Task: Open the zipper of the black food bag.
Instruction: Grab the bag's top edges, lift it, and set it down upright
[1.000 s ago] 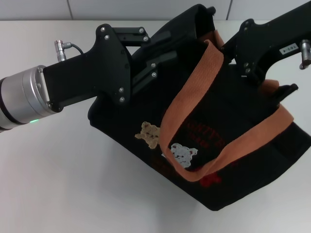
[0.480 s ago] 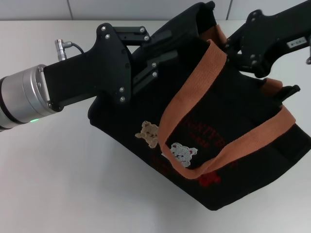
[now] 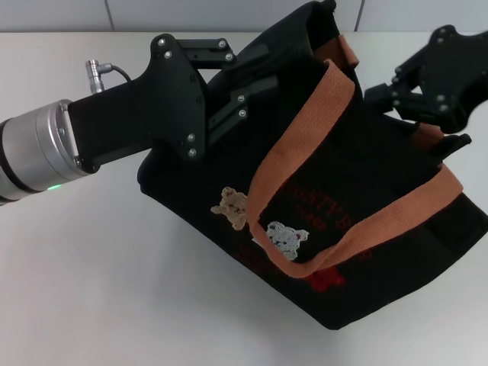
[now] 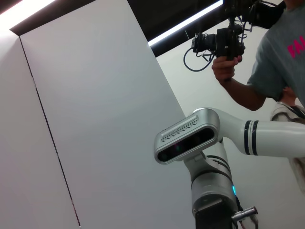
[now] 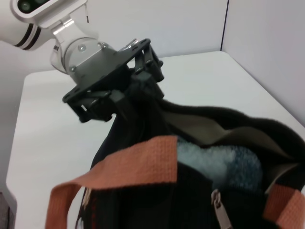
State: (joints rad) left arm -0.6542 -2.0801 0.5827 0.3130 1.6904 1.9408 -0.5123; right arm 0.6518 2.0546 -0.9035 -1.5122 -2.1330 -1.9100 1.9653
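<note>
Your left hand (image 3: 255,76) is clamping the bag (image 3: 366,229)'s corner; right hand (image 3: 427,84)'s grip unclear; bag could tip.

A white table (image 3: 114,290) meets pale panelled walls (image 4: 95,119), with what may be a ceiling light strip (image 4: 186,21).

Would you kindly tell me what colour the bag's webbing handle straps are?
The handle straps on the black fabric bag are orange-brown, clearest in the head view.
</note>
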